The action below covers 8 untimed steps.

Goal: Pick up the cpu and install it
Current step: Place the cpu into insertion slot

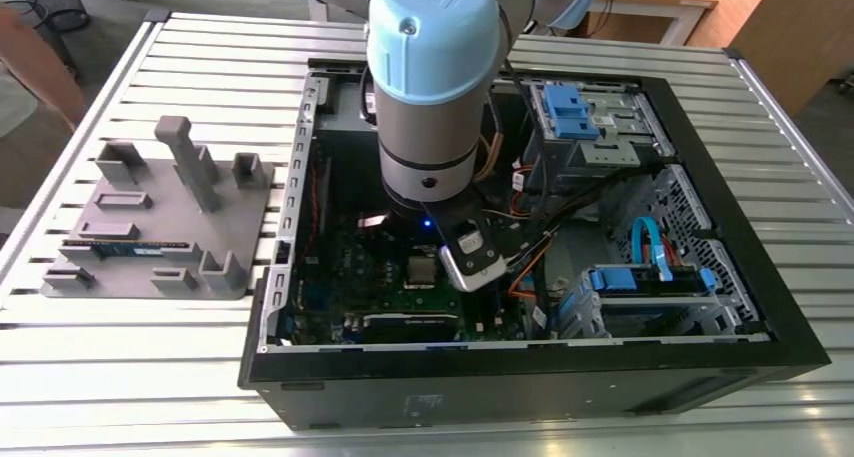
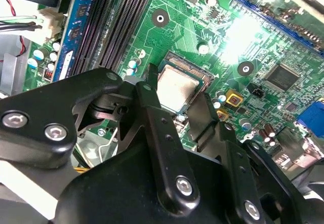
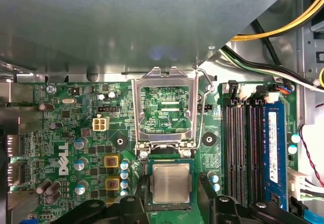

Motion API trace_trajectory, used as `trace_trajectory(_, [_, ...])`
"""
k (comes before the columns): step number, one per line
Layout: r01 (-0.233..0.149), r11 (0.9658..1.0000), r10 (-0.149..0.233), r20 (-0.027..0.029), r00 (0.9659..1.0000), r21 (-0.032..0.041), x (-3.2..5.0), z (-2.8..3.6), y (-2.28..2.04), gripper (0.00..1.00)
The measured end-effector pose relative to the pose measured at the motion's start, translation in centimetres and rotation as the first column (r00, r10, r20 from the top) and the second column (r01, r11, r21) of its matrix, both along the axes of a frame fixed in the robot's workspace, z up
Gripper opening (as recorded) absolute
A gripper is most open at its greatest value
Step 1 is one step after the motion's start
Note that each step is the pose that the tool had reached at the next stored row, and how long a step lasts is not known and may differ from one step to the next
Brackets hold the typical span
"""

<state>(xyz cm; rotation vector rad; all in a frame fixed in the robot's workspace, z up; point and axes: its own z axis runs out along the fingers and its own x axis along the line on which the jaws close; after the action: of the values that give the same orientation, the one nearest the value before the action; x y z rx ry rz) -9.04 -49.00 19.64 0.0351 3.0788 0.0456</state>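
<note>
One cpu [image 3: 172, 182] sits in the socket [image 2: 188, 65], gripper [image 2: 177, 93] around it

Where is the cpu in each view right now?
Exterior view: cpu on the motherboard inside the computer case.
Second wrist view: cpu lying in its socket, beside the black memory slots.
First wrist view: cpu next to the open socket frame.
Shared landmark: the memory slots, in both wrist views.

Silver-grey arm [image 1: 427, 127], pale blue cap [image 1: 434, 17], small blue light [image 1: 427, 220]
</note>
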Motion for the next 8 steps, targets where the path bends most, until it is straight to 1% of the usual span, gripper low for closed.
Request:
trace_trajectory(5, [0.0,1.0,0.0,-0.0001,1.0,-0.0001,-0.02,-0.02,0.0,0.51])
trace_trajectory(8, [0.0,1.0,0.0,0.0,1.0,0.0,-0.02,-0.14,0.0,0.51])
